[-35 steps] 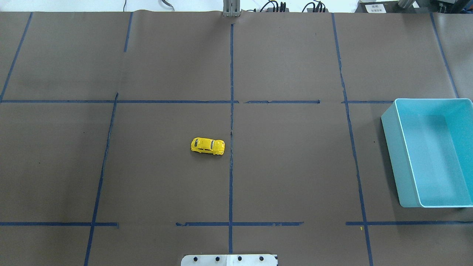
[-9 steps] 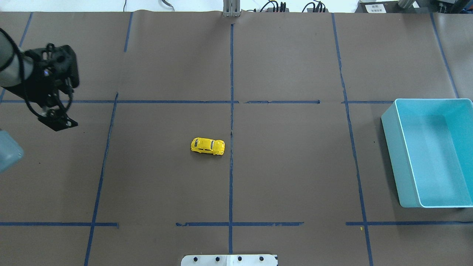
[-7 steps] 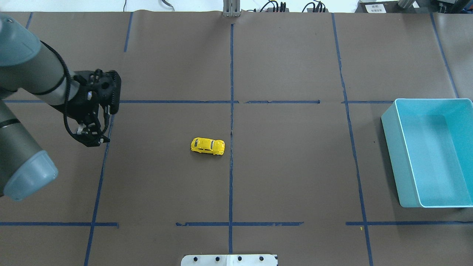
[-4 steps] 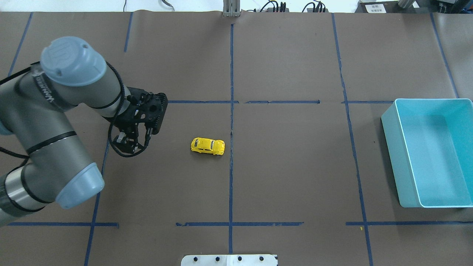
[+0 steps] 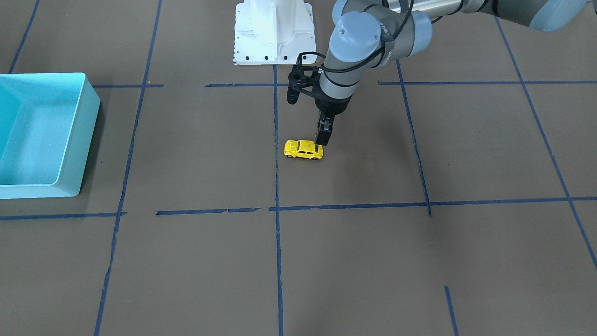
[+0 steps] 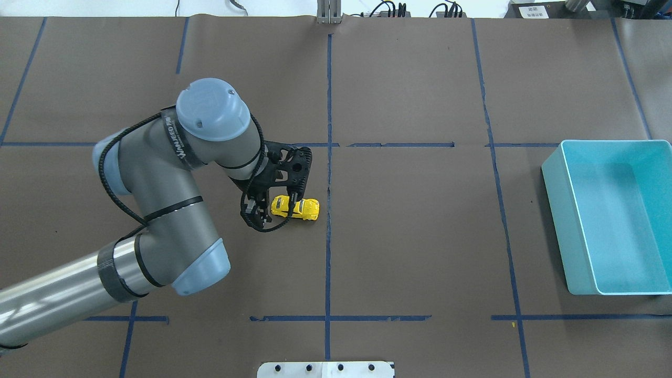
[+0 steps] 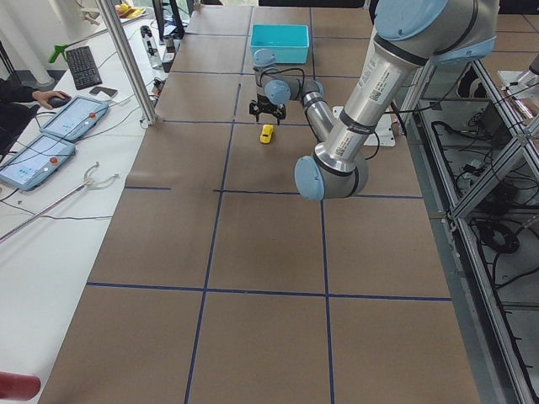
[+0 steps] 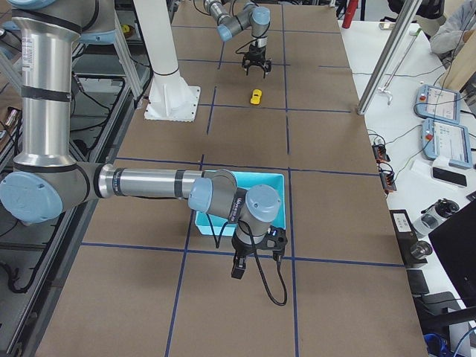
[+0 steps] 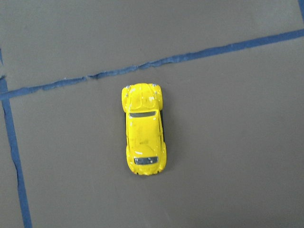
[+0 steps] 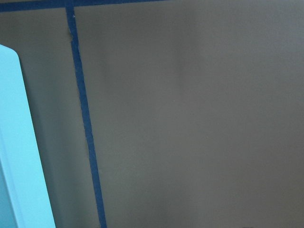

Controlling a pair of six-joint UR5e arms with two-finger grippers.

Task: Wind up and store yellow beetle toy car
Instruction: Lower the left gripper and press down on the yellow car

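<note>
The yellow beetle toy car (image 6: 302, 208) stands on its wheels on the brown table near the centre line, also seen in the front view (image 5: 304, 149) and in the middle of the left wrist view (image 9: 142, 135). My left gripper (image 6: 270, 207) hangs open just above the car's end that faces the robot's left, fingers pointing down (image 5: 322, 137), not touching it. The turquoise bin (image 6: 564, 220) sits empty at the table's right end. My right gripper (image 8: 242, 264) shows only in the exterior right view, beside the bin (image 8: 260, 176); it is open.
Blue tape lines (image 6: 328, 173) divide the brown table cover. The robot's white base plate (image 5: 274, 32) stands at the near table edge. Operators' tablets and cables (image 7: 59, 126) lie beyond the far side. The bin's edge shows in the right wrist view (image 10: 14, 142).
The left arm has come in from the left edge and swept right across the table until its gripper is over the car. The car and the bin have not moved.
</note>
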